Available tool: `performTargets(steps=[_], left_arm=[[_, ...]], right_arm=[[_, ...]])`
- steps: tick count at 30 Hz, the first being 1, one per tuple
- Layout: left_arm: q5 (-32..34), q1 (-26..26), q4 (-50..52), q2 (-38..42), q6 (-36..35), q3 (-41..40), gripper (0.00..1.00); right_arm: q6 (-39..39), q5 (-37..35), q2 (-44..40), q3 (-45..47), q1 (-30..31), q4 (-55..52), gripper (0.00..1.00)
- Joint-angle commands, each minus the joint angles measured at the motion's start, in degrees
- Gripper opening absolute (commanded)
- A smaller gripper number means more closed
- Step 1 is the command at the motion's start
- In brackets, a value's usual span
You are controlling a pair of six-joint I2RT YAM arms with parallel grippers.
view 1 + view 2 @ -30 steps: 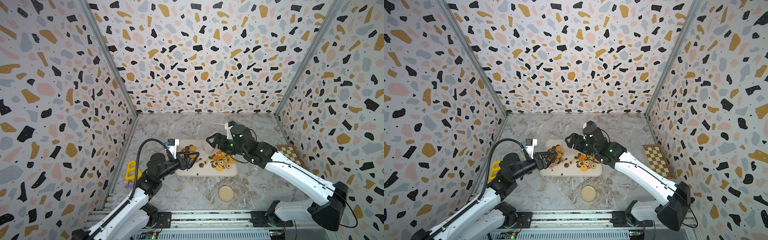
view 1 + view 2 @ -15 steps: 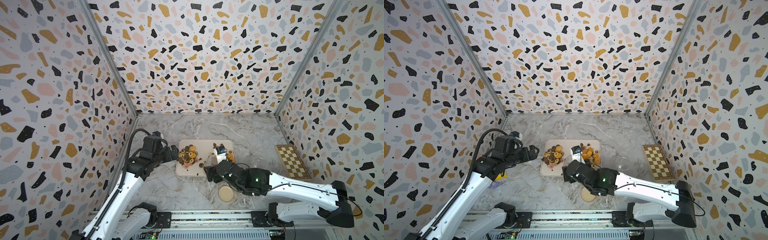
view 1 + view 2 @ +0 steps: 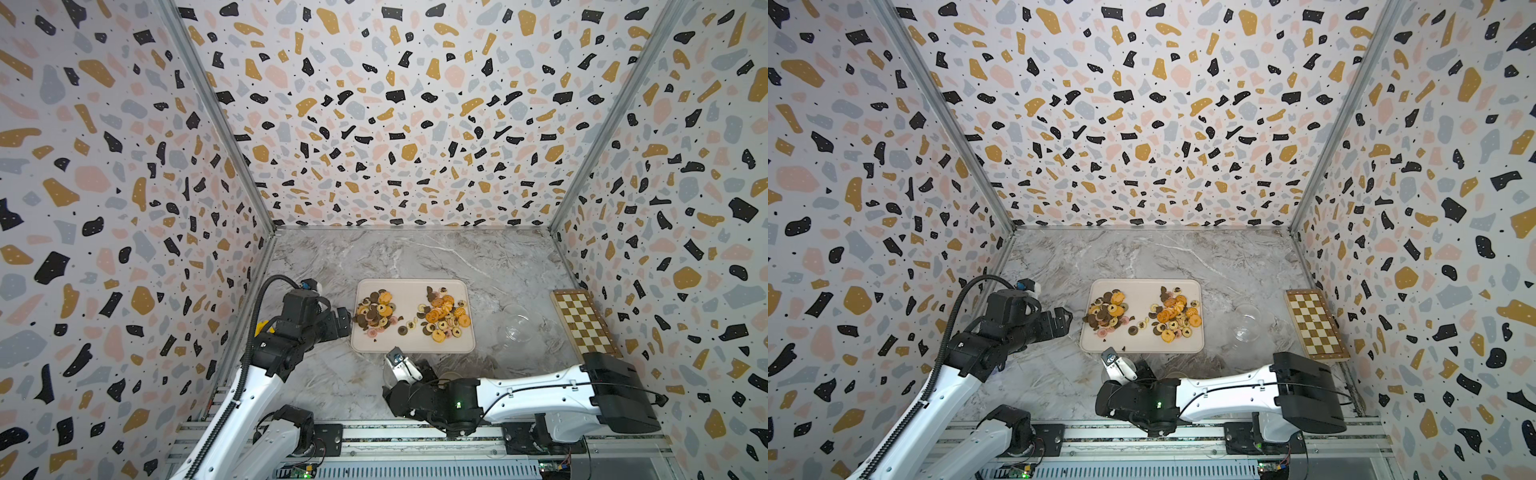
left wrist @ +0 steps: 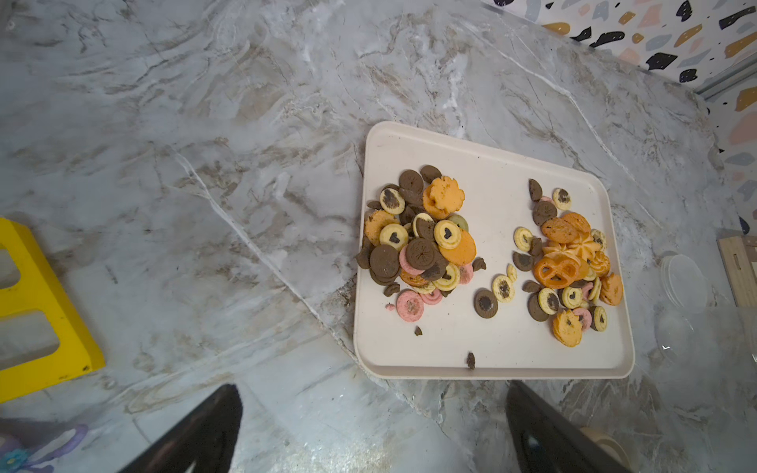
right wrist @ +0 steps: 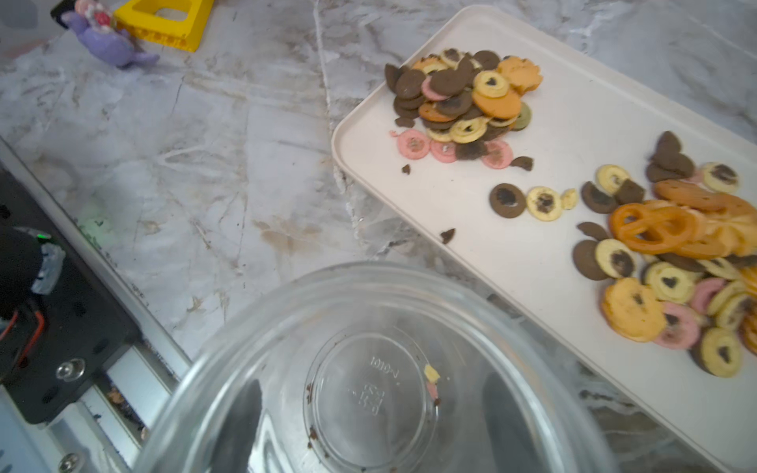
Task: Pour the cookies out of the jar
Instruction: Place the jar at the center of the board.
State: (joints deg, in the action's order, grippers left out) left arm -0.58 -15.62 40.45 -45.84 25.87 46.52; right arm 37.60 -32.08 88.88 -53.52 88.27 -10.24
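— Cookies (image 3: 444, 318): where do they lie?
— On the cream tray (image 3: 409, 297), in two heaps with a few loose cookies between them. The heap nearer the left arm reaches that side's rim. One dark crumb sits against the near rim.
— And the jar (image 5: 286, 327)?
— In the right gripper (image 5: 372, 409), low over the marble table (image 3: 415, 253), between the tray's near edge and the front rail. The fingers show through the clear wall on either side, closed on it. Only crumbs lie in its base.
— The left gripper (image 3: 345, 321)?
— Jaws spread wide, holding nothing, just beside the tray's left edge.
— Room to move?
— Bare marble runs from the tray's far edge to the back wall. On the right, a second clear jar (image 3: 515, 324) sits between the tray and a chessboard (image 3: 582, 322), which lies along the right wall. A yellow block (image 4: 37, 311) sits by the left wall, behind the left arm.
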Motion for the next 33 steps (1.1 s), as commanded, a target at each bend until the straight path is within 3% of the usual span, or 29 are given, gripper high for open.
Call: performTargets(steps=[1, 8, 15, 24, 27, 33], left_arm=[[1.7, 0.5, -1.2, 1.4, -1.2, 0.5, 0.99], [0.6, 0.6, -1.7, 1.8, -1.2, 0.3, 0.99], [0.5, 0.7, -1.6, 2.1, -1.2, 0.2, 0.99], [0.1, 0.7, -1.4, 2.0, -1.2, 0.2, 0.99], [0.0, 0.7, -1.4, 2.0, -1.2, 0.1, 0.99], [0.3, 0.7, -1.2, 2.1, -1.2, 0.1, 0.99]], right_arm=[[-1.7, 0.0, 2.4, -4.1, 0.8, 7.0, 0.14], [-3.9, 1.7, 9.1, -7.4, 1.0, 10.5, 0.14], [-5.9, 3.7, 10.9, -7.5, -2.7, 14.8, 0.14], [-5.6, 4.6, 15.4, -9.5, -3.4, 13.5, 0.16], [-5.4, 4.6, 16.8, -10.6, -3.4, 12.4, 0.24], [-5.0, 4.2, 16.6, -10.7, -3.3, 11.6, 0.66]])
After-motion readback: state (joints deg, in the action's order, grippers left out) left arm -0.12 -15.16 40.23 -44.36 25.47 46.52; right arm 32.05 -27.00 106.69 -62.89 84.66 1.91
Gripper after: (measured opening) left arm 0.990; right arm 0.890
